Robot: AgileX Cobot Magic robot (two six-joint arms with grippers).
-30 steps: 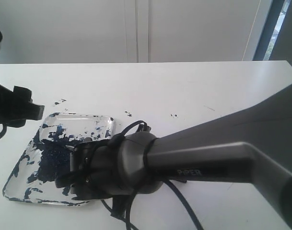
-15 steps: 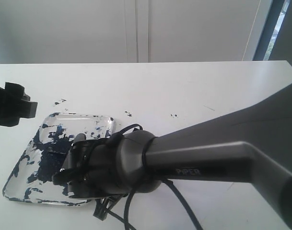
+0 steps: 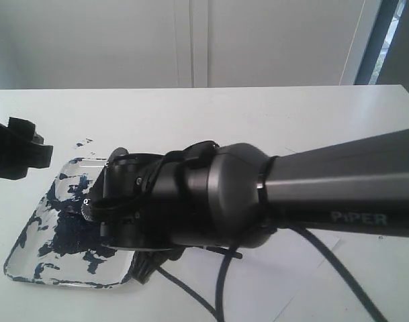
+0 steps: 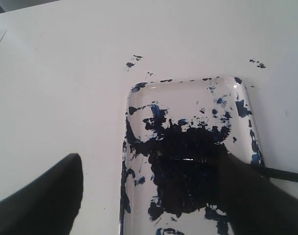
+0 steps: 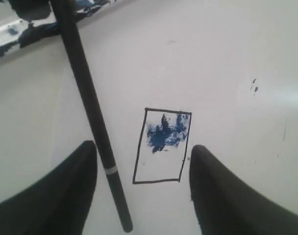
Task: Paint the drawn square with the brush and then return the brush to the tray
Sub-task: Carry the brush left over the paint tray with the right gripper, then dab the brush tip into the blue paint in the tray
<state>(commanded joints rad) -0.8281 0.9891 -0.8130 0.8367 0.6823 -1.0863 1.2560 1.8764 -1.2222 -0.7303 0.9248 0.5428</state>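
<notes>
Directly below the right gripper (image 5: 142, 149), in the gap between its two fingers: the drawn square (image 5: 162, 146) on the white sheet of paper (image 5: 126, 127). Carries blue daubs in the half farther from the gripper, is white in the nearer half. As for the gripper itself: stands wide open, clamps nothing. In the same gap, just beside one finger (image 5: 56, 196) but apart from it: the brush (image 5: 90, 112), lying free. Points with the handle end toward the gripper, bears a pale ring near this end, and reaches with the other end up to the tray (image 4: 188, 95), ahead of the gripper. Cannot tell from the right wrist view how the tip rests there.

Below the left gripper (image 4: 149, 152): the tray, with its big dark paint blotch between the two fingers. As for this gripper: stands open too, holds nothing. Shows a thin piece of the black handle sticking out over one side of the tray, beside one finger.
</notes>
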